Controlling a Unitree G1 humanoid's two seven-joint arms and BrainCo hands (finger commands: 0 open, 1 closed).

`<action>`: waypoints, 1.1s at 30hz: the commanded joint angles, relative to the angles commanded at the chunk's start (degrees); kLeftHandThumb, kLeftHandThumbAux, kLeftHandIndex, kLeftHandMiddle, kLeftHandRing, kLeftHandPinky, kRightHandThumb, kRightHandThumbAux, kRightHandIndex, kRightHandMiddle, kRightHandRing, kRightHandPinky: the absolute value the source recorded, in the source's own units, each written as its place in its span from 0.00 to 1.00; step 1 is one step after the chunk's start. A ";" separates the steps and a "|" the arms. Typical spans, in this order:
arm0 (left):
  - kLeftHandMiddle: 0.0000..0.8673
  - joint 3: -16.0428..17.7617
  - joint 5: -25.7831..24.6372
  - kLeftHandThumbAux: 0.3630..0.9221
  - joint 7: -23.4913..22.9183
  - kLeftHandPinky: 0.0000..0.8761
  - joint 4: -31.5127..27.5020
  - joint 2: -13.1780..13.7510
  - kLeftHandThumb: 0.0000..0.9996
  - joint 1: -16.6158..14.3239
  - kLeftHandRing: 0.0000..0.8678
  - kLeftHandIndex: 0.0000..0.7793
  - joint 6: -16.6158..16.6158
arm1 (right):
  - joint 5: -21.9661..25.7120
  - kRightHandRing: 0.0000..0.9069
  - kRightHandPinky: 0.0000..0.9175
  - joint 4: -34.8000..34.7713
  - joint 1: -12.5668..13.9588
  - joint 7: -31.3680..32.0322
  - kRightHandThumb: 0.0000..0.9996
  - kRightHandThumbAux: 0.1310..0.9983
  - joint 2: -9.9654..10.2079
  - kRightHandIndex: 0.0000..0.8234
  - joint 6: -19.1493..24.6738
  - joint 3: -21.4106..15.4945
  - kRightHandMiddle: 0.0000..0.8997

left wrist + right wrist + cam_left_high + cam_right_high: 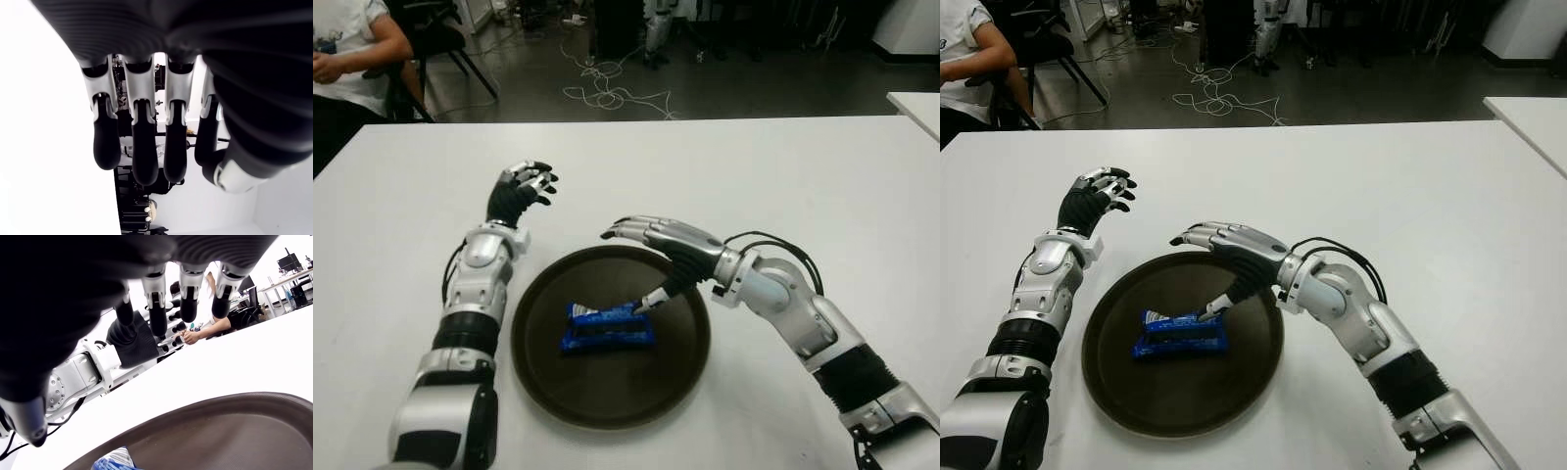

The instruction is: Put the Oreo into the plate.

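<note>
Your right hand hovers spread over the plate, thumb tip touching the Oreo pack lying inside, while your left hand, loosely curled, holds nothing beside the plate.

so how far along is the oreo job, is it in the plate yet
Mostly done: the blue Oreo pack lies flat inside the brown plate. The right hand hovers over the plate's far side, fingers spread, thumb tip at the pack's end, not gripping it. The left hand shows beyond the plate's left edge, empty. What's left: pulling the right hand clear.
</note>
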 joint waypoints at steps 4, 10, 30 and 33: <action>0.56 -0.04 0.15 0.58 0.15 0.55 0.44 0.04 0.82 -0.20 0.53 0.46 -0.10 | 0.59 0.00 0.00 -0.21 -0.46 0.17 0.00 0.51 -0.77 0.00 -0.11 -1.34 0.00; 0.56 -0.36 0.74 0.58 0.47 0.55 0.75 0.22 0.82 -0.25 0.53 0.45 -0.76 | 4.36 0.00 0.00 1.88 -2.87 0.42 0.00 0.52 -3.01 0.00 -1.30 -6.00 0.00; 0.54 -0.12 0.49 0.55 -0.78 0.66 1.92 1.03 0.83 -0.62 0.60 0.54 -1.68 | 22.38 0.25 0.23 53.27 -21.20 -14.40 0.00 0.69 0.68 0.20 -3.69 -28.60 0.26; 0.54 -0.37 0.67 0.55 -1.05 0.66 1.37 1.14 0.83 -0.23 0.59 0.54 -1.86 | 26.67 0.36 0.36 62.67 -23.16 -14.88 0.00 0.75 2.75 0.28 4.24 -33.28 0.35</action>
